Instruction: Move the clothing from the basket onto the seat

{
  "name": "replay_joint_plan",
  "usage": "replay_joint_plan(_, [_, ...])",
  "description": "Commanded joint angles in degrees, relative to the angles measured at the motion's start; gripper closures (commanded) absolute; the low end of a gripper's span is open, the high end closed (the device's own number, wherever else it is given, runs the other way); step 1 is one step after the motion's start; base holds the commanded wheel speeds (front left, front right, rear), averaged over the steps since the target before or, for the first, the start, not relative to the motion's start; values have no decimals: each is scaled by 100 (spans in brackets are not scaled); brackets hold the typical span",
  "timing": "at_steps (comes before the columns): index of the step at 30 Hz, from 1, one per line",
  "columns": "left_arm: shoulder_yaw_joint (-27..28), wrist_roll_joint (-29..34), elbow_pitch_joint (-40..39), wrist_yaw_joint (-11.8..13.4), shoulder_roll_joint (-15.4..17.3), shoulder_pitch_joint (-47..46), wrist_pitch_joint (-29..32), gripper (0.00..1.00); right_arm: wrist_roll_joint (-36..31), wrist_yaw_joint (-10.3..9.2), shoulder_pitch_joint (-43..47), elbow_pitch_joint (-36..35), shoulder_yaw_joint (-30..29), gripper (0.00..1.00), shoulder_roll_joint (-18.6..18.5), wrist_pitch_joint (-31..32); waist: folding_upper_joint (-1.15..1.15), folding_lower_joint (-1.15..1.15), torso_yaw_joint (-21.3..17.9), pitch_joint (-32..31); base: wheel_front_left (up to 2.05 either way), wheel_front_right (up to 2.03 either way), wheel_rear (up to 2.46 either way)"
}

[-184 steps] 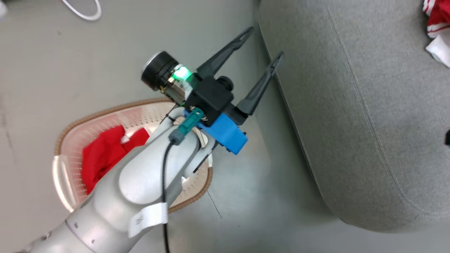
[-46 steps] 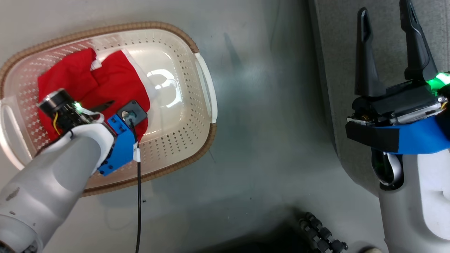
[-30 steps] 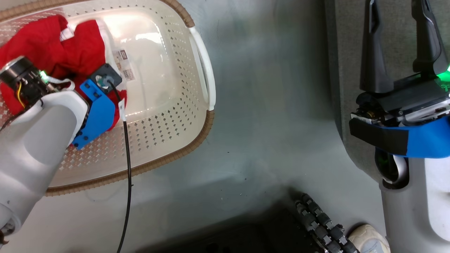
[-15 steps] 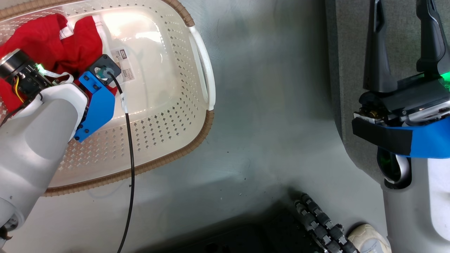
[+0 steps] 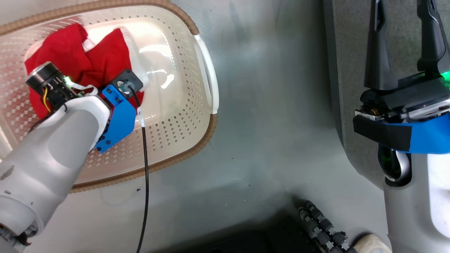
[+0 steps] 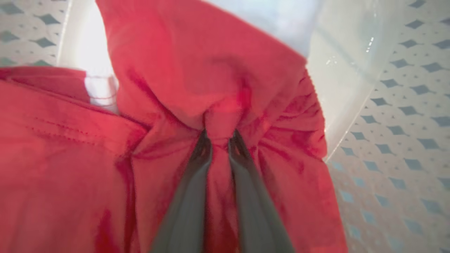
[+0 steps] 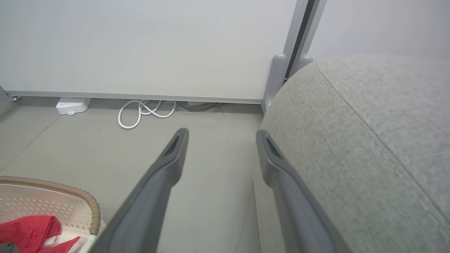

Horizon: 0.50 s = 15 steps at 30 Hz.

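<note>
Inside the basket (image 5: 208,128), toward its left end, the left hand (image 6: 219,136) is clamped on a pinch of the red clothing (image 5: 66,58) — its fingers (image 6: 197,168) are nearly together, with a tuck of cloth bunched between them; the garment lies crumpled on the basket's bottom, white trim (image 5: 87,44) showing at one fold. It looks light, limp and not slippery; it will likely drape and trail when lifted, so a gathered ridge near the middle, as here, seems a sounder hold than a hem — a loose corner could snag the basket's rim. Right of the basket, across the bare floor (image 5: 274,105), the right hand (image 7: 222,137) hangs spread wide, holding nothing; it is just beside the grey seat (image 7: 369,140).
</note>
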Motion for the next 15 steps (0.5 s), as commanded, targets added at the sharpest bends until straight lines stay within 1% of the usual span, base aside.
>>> replay_joint_plan(1, [-14,-53,-6,-1,-72,71,-109,100,-40,1,-80,37,-19,0,8,-3,0,-1,86,-140,0,0,0])
replay_joint_plan(9, [-13,-217,-54,-2,-419,192,-625,100,-181,1,-31,194,-86,0,8,-3,0,-1,362,-590,0,0,0])
replay_joint_plan(10, [-13,-217,-54,-2,-419,192,-625,100,-181,1,-31,194,-86,0,8,-3,0,-1,362,-590,0,0,0])
replay_joint_plan(15, [-14,-397,-53,-2,-616,292,-1012,100,-256,1,129,286,-142,0,8,-3,0,-1,547,-958,0,0,0])
